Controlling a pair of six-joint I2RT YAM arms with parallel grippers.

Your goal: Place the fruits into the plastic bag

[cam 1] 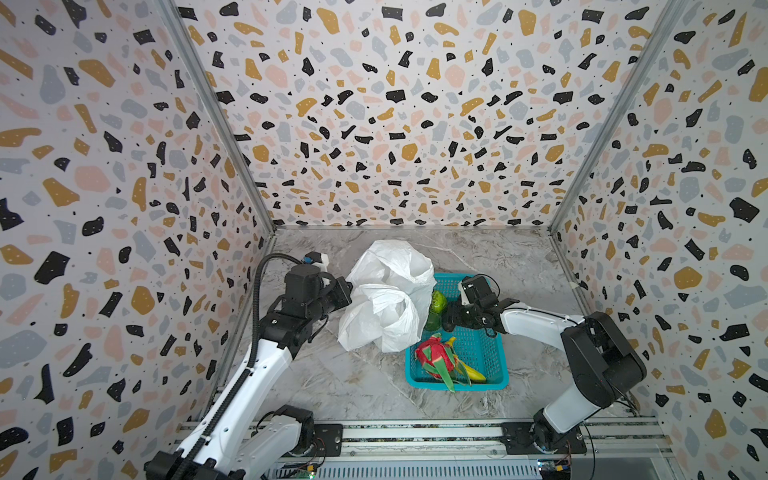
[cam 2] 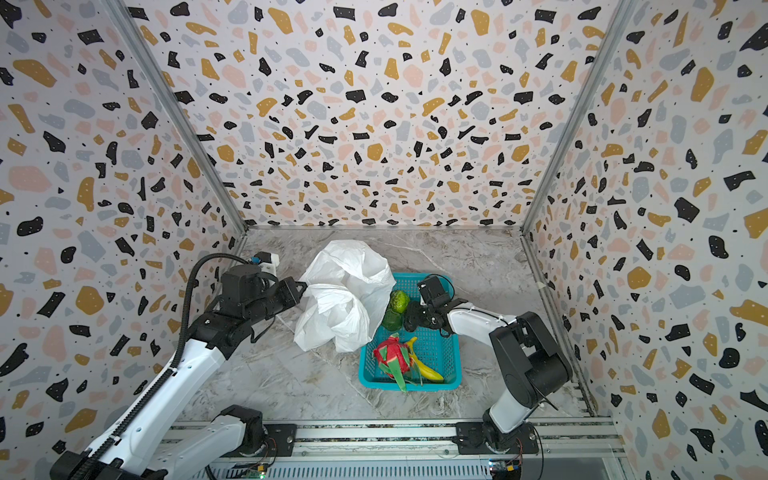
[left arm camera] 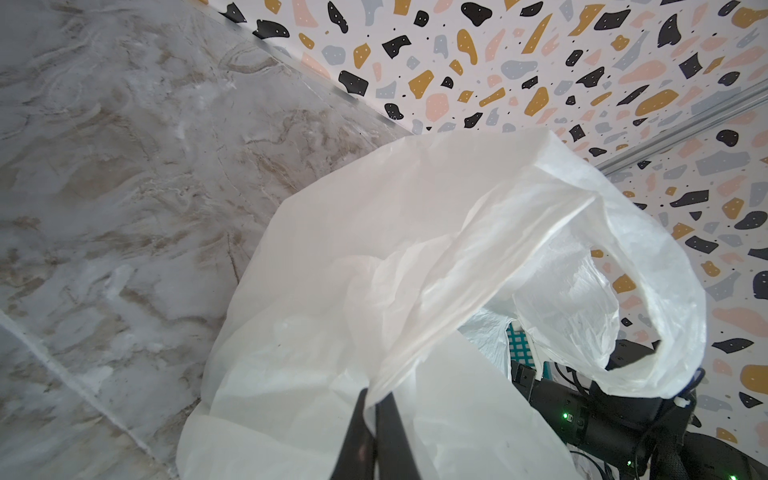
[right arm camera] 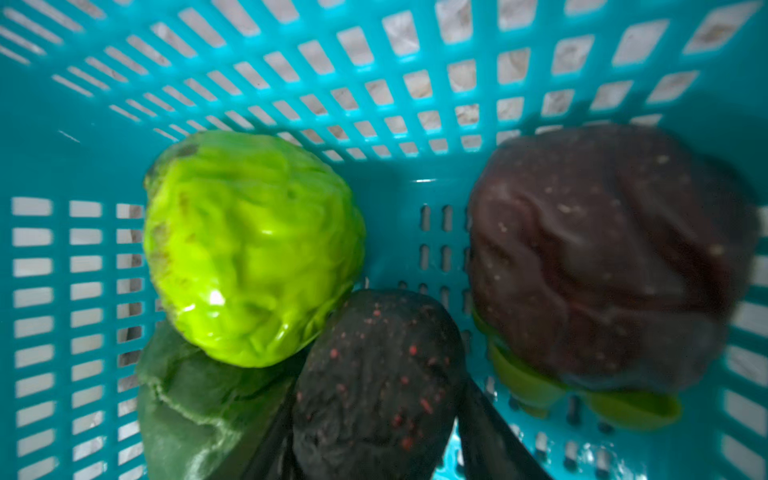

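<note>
The white plastic bag (cam 1: 386, 299) (cam 2: 345, 299) stands crumpled beside the teal basket (cam 1: 482, 353). My left gripper (left arm camera: 376, 395) (cam 1: 351, 291) is shut on a gathered strip of the bag's rim (left arm camera: 436, 332). My right gripper (right arm camera: 376, 399) (cam 1: 446, 318) reaches into the basket's far end, its jaws pressed on both sides of a dark red-speckled fruit (right arm camera: 378, 365). Beside it lie a light green fruit (right arm camera: 249, 249) (cam 1: 438, 300), a dark green one (right arm camera: 187, 407) and a brownish round fruit (right arm camera: 602, 257). The dragon fruit (cam 1: 434, 357) and banana (cam 1: 473, 372) lie at the basket's near end.
The perforated basket walls (right arm camera: 395, 62) close in tightly around my right gripper. The bag leans over the basket's left rim (cam 2: 374, 332). Patterned walls enclose the marble table (cam 1: 332, 386) on three sides, with a metal rail along the front.
</note>
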